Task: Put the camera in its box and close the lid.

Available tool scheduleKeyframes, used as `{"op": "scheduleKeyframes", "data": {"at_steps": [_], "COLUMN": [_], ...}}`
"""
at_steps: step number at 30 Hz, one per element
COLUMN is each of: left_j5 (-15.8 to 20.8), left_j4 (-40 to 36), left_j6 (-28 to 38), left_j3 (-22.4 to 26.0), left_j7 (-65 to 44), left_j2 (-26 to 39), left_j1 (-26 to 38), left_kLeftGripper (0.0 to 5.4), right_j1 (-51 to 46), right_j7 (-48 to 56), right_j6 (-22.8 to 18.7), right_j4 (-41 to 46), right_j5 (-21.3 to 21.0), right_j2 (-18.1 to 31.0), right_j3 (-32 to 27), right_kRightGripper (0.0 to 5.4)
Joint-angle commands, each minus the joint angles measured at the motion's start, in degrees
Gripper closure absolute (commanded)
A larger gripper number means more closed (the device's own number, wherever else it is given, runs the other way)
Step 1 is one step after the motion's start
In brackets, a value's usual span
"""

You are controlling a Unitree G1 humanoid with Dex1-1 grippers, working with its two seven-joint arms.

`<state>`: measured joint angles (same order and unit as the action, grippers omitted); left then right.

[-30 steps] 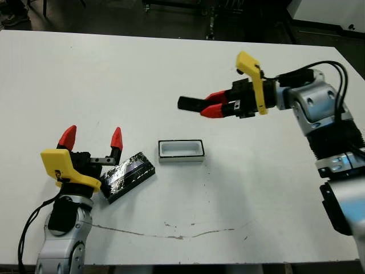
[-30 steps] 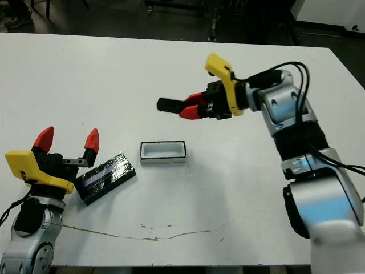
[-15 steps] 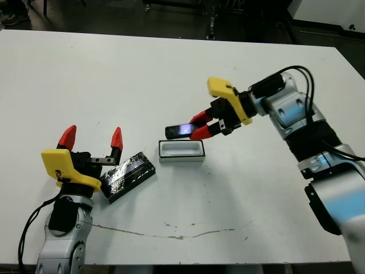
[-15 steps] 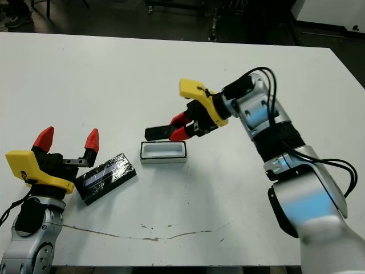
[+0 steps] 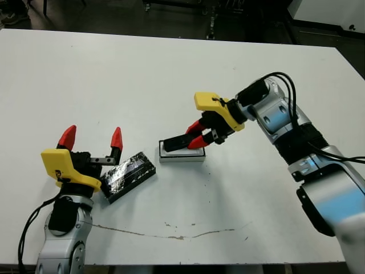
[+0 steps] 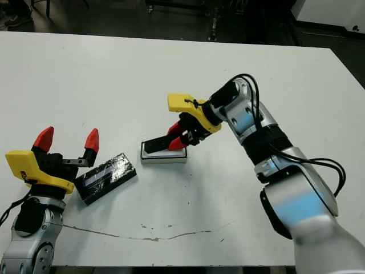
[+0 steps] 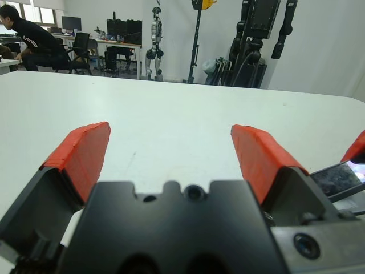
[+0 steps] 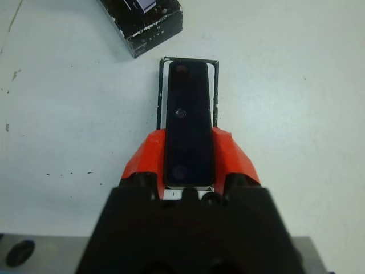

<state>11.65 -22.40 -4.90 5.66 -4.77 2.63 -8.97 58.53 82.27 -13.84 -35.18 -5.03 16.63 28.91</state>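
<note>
Left of the box (image 5: 181, 154), our left gripper (image 5: 91, 139) waits wide open beside the lid (image 5: 128, 176), ready for closing, while our right gripper (image 5: 197, 138) pinches the camera (image 5: 178, 143), tilted just above the box for lowering in.

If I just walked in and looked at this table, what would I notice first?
Probably the right gripper near the middle of the white table, pinching the slim black camera and holding it tilted right over the little white box. Next, the left gripper at the near left, its red fingers spread open and empty, with the shiny black lid lying flat beside it.
</note>
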Motion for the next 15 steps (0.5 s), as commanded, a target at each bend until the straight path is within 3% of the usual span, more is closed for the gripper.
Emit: {"op": "scheduleKeyframes", "data": {"at_steps": [1,15], "left_j5": [0.2,-0.3], "left_j4": [-0.1,-0.4], "left_j6": [-0.5,-0.5], "left_j3": [0.2,-0.1], "left_j7": [-0.1,0.2], "left_j2": [0.2,0.0], "left_j1": [-0.4,-0.9], "left_kLeftGripper": [0.0,0.0], "right_j1": [0.4,-0.8], "right_j7": [0.1,-0.6], "right_j6": [0.1,-0.6], "right_j4": [-0.8,-1.5], "right_j5": [-0.7,-1.9], "right_j2": [-0.2,-1.5], "right_j3": [0.3,0.5], "right_kRightGripper": [3.76,3.76]}}
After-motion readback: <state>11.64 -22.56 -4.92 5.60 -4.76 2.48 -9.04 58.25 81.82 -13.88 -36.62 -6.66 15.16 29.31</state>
